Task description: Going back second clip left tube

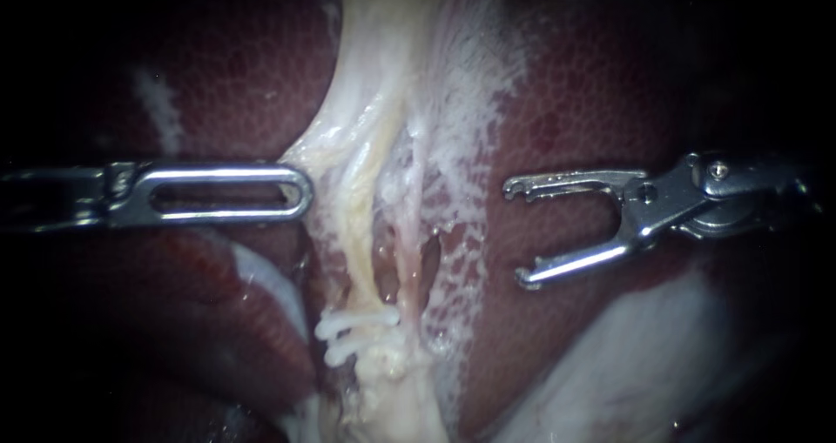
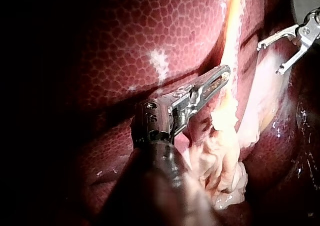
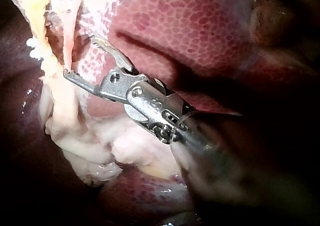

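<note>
Two white clips (image 1: 355,323) sit side by side across the lower end of the pale yellowish left tube (image 1: 359,225). A thinner pinkish tube (image 1: 409,247) runs to its right. My right instrument (image 1: 515,231) stands to the right of both tubes over the liver, its hooked jaws wide open and empty; they also show in its own wrist view (image 3: 80,55) and in the left wrist view (image 2: 270,59). My left instrument (image 1: 300,191) has slotted jaws lying together at the left edge of the pale tissue (image 1: 326,147), pinching it (image 2: 222,76).
Dark red liver (image 1: 610,86) surrounds the pale strands on both sides. A lacy white membrane (image 1: 461,234) lies between the tubes and my right instrument. Ragged pale tissue (image 2: 225,171) hangs below the clips.
</note>
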`<state>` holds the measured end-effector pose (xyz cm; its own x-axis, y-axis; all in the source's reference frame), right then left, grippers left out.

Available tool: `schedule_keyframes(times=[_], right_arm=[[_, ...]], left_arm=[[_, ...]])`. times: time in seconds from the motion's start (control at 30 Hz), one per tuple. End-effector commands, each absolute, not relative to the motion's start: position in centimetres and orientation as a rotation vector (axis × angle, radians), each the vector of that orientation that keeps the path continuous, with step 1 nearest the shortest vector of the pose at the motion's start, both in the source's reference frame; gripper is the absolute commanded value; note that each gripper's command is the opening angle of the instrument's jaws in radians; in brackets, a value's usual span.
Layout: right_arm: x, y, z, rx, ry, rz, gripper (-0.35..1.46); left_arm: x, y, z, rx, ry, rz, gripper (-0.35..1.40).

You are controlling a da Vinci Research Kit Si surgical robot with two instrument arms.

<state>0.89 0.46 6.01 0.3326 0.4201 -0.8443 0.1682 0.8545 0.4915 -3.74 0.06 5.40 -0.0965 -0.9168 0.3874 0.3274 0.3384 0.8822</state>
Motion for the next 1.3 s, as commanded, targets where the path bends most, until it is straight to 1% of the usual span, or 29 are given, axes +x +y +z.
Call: schedule_keyframes(times=[0.03, 0.2, 0.43, 0.57, 1.3], right_arm=[[0.89, 0.45, 6.01, 0.557, 1.238, 0.176, 0.60], [0.89, 0.44, 5.99, 0.557, 1.238, 0.176, 0.60], [0.89, 0.44, 5.99, 0.557, 1.238, 0.176, 0.60], [0.88, 0.43, 5.98, 0.558, 1.238, 0.175, 0.60], [0.88, 0.43, 5.98, 0.558, 1.238, 0.175, 0.60]], left_arm=[[-3.73, 0.08, 5.44, 0.628, -1.245, -1.169, -0.35], [-3.79, 0.12, 5.62, 0.618, -1.245, -1.172, -0.35], [-4.10, 0.03, 5.75, 0.610, -1.236, -1.164, -0.35], [-4.23, -0.05, 5.78, 0.618, -1.233, -1.150, -0.35], [-4.23, -0.06, 5.77, 0.622, -1.231, -1.147, -0.35]])
